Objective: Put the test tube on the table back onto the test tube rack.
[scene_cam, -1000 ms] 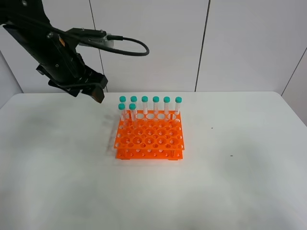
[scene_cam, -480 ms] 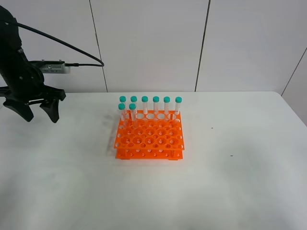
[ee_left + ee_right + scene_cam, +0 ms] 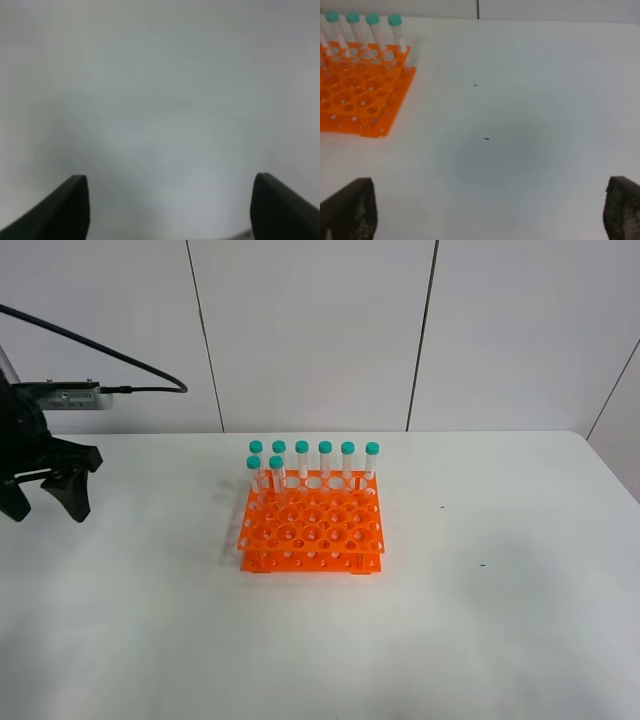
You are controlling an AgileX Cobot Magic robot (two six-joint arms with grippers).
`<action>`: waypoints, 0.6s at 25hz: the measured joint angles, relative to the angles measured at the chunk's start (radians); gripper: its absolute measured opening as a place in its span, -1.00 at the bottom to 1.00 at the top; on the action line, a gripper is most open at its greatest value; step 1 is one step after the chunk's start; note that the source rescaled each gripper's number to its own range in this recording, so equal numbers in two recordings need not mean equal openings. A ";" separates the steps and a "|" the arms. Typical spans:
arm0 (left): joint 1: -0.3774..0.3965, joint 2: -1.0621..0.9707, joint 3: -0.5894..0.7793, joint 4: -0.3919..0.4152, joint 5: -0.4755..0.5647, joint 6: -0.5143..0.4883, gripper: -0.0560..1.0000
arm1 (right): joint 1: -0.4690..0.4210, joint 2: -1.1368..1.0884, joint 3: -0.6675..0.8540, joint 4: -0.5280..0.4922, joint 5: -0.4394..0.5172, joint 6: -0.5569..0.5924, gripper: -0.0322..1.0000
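The orange test tube rack stands on the white table, a little left of centre. Several teal-capped tubes fill its back row. Two more test tubes stand upright in the second row, near the left end. I see no tube lying on the table. My left gripper hangs open and empty over the table's far left edge, well away from the rack. The left wrist view shows only its fingers over bare white surface. My right gripper is open and empty, with the rack off to one side.
White panelled wall rises behind the table. A black cable loops from the left arm. Two small dark specks mark the tabletop right of the rack. The right arm is outside the exterior high view.
My left arm has swung away from the rack's back left corner to the table's far left edge and dropped lower, jaws still open. Rack and tubes have not moved.
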 joint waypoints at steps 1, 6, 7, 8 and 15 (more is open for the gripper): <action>0.000 -0.045 0.044 -0.006 0.000 0.000 0.92 | 0.000 0.000 0.000 0.000 0.000 0.000 0.97; 0.000 -0.283 0.272 -0.037 0.000 0.000 0.92 | 0.000 0.000 0.000 0.000 0.000 0.000 0.97; 0.000 -0.336 0.312 -0.037 0.000 0.000 0.92 | 0.000 0.000 0.000 0.000 0.000 0.000 0.97; 0.000 -0.388 0.358 -0.037 0.000 0.000 0.92 | 0.000 0.000 0.000 0.000 0.000 0.000 0.97; 0.000 -0.735 0.631 -0.038 -0.061 0.000 0.92 | 0.000 0.000 0.000 0.000 0.000 0.000 0.97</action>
